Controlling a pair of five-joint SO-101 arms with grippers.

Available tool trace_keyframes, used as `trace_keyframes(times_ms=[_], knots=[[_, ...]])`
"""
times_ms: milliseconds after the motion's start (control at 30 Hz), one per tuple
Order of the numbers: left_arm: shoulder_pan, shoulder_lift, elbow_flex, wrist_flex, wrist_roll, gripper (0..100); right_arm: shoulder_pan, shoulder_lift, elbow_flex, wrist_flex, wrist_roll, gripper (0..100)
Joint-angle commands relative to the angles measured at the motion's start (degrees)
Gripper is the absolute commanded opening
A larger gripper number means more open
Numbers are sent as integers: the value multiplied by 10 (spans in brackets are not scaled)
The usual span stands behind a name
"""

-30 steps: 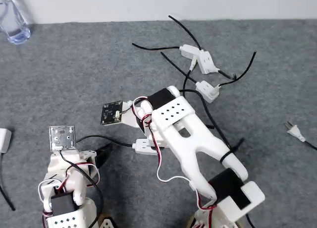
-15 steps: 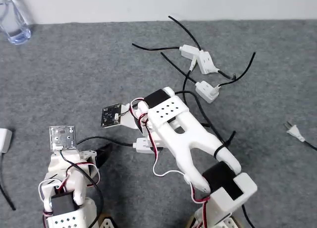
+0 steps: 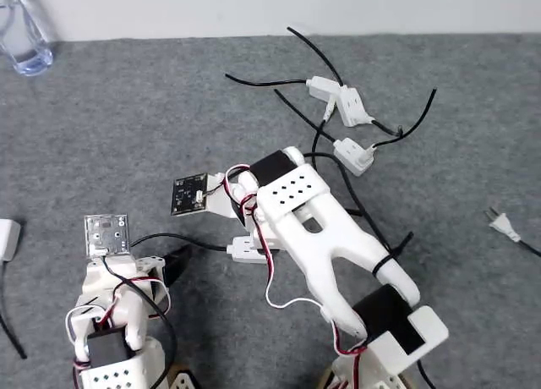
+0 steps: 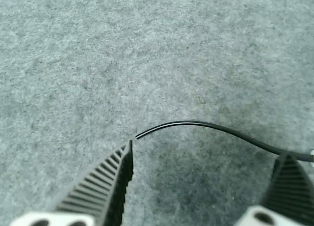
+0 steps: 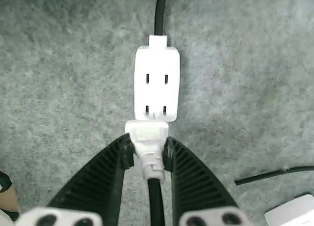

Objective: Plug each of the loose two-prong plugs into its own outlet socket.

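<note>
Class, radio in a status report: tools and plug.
Right tool shut on white plug, plug against outlet socket's end. Left tool open over black cord.

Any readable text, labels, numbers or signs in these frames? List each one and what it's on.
No legible text in any view.
Outlet socket: plain white, slots only, no print.
Plug in the right tool: no marking visible.
Dark circuit board: any print is too small to read.
Pale board: marks are too small to read.
</note>
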Motion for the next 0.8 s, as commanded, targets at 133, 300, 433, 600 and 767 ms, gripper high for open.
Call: trace_keyframes(times_ms=[133, 300, 433, 600, 767], knots=[[-4, -6, -5, 4, -5, 418, 5, -28, -27, -7, 21, 8], [-4, -6, -5, 4, -5, 418, 12, -28, -27, -14, 25, 8], [-4, -6, -5, 4, -5, 418, 12, -8, -30, -18, 25, 8], [-4, -6, -5, 4, -5, 418, 14, 16, -30, -25, 25, 8], [-4, -6, -5, 4, -5, 418, 14, 18, -30, -25, 25, 8]])
